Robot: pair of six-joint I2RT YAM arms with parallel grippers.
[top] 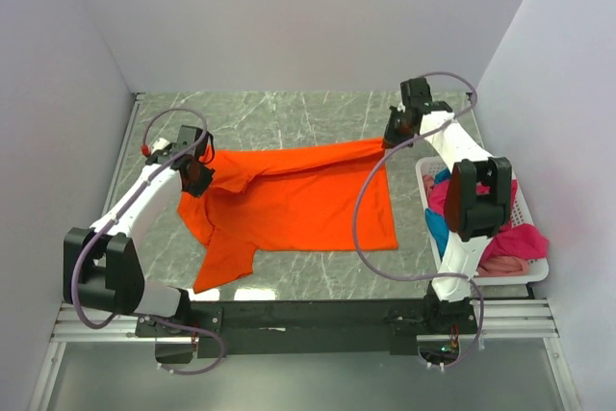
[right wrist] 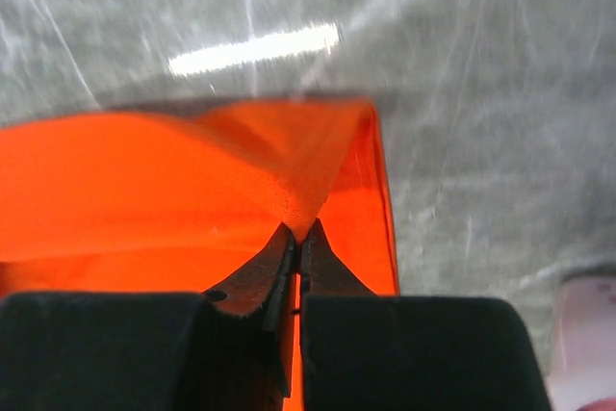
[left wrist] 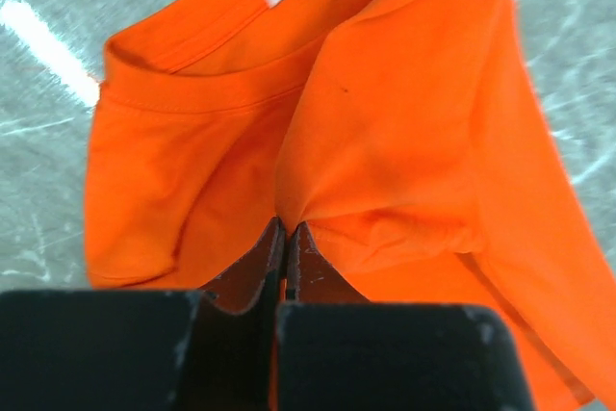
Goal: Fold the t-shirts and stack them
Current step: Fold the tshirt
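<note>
Left gripper (top: 197,172): you have it pinched on the orange t-shirt (top: 298,204) by the collar, centre left.
Right gripper (top: 393,134): pinches its upper-right corner, tensioning it for folding.

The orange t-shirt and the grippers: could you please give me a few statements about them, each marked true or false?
1. The left gripper is shut on the orange t-shirt. True.
2. The right gripper hangs open, clear of the cloth. False: it is shut on the shirt's far right corner.
3. The orange t-shirt lies folded in a neat square. False: it is spread out, unfolded, across the table.
4. The white basket at the right holds pink and teal clothes. True.
</note>
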